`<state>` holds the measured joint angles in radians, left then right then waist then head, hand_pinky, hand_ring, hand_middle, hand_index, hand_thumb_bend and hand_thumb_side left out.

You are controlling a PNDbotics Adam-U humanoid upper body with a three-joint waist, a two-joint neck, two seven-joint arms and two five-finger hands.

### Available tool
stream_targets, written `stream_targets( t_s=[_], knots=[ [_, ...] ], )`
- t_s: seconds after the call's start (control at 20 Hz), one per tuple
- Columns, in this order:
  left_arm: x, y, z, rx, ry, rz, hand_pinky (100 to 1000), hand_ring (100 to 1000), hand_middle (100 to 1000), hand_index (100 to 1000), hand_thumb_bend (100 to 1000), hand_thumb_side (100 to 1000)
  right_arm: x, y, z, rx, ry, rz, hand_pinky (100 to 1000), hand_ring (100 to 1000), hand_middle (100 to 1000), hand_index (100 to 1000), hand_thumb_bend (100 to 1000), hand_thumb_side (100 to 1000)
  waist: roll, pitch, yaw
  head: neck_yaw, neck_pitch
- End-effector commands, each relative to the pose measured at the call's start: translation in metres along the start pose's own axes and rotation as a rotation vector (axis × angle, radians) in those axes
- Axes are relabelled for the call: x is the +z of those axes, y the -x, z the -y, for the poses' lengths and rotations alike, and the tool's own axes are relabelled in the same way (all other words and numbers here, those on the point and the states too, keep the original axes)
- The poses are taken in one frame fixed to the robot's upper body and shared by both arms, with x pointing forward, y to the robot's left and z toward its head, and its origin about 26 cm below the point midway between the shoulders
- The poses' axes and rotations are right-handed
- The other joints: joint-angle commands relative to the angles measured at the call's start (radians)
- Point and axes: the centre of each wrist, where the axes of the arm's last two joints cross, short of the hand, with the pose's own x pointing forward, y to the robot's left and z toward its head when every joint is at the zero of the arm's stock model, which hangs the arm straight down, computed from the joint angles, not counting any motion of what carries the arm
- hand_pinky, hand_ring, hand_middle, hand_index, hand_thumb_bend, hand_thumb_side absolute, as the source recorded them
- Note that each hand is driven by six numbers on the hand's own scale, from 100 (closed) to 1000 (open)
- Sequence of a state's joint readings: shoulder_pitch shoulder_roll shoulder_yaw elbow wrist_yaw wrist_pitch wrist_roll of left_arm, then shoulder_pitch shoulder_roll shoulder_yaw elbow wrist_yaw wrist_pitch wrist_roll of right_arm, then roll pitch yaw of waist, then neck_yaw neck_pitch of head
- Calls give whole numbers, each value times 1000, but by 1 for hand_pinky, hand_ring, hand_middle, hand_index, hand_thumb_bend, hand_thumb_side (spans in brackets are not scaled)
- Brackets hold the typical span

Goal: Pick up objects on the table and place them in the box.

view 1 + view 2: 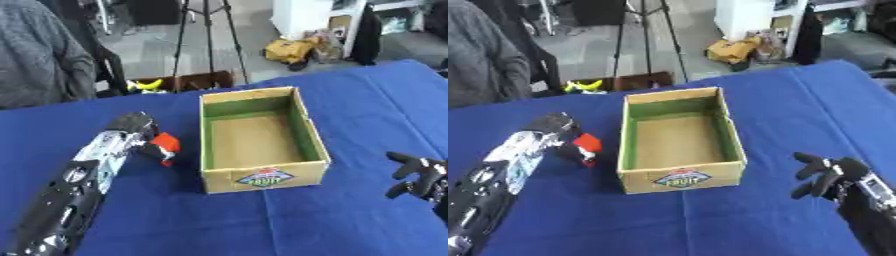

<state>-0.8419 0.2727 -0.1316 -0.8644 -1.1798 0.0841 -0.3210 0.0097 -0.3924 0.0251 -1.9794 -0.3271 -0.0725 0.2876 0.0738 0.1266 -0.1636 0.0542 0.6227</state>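
**Observer:** What's the object look like from where you sit?

**Operator:** I see a small red-orange object; I can't make out more than that. It's at the left robot hand, whose fingers are curled round it, just left of the box, over the left half of the table.

**Observer:** And the box?

**Operator:** Cardboard, open on top, green inner walls and a brown floor, with a coloured label on its near wall. It sits near the middle of the table, its long sides running toward the far edge.

**Observer:** Room to move?

**Operator:** I have bare blue cloth along the near edge and right of the box. My right robot hand hovers by the right edge, near the near right corner, fingers spread and holding nothing, well apart from the box.
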Motion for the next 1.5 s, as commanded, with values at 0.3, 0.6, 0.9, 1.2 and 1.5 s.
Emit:
stream_targets(
  t_s=[0.3,0.6,0.9,1.2,1.5],
  knots=[
    [1,4,-7,0,-14,-16,680,280,398,542,100,264,-2,-8,2,28,-14,22,570,954,579,465,100,907,-6,-9,4,-3,-9],
    [5,8,-24,60,-115,-26,616,238,348,489,100,209,-2,-8,2,28,-13,22,570,954,579,465,100,906,-6,-10,2,-3,-10],
    [14,3,-61,112,-235,28,586,222,330,466,100,268,-2,-8,2,26,-16,22,570,954,579,465,100,905,-7,-12,-5,-1,-8],
    [20,-25,-83,147,-298,140,574,222,328,464,100,292,-4,-8,1,22,-37,20,570,955,579,465,100,910,-3,-14,-26,12,-10],
    [23,-59,-87,118,-267,303,606,247,338,476,100,302,-8,-9,-2,18,-74,19,571,956,579,464,100,916,4,-12,-61,30,-20]
  ],
)
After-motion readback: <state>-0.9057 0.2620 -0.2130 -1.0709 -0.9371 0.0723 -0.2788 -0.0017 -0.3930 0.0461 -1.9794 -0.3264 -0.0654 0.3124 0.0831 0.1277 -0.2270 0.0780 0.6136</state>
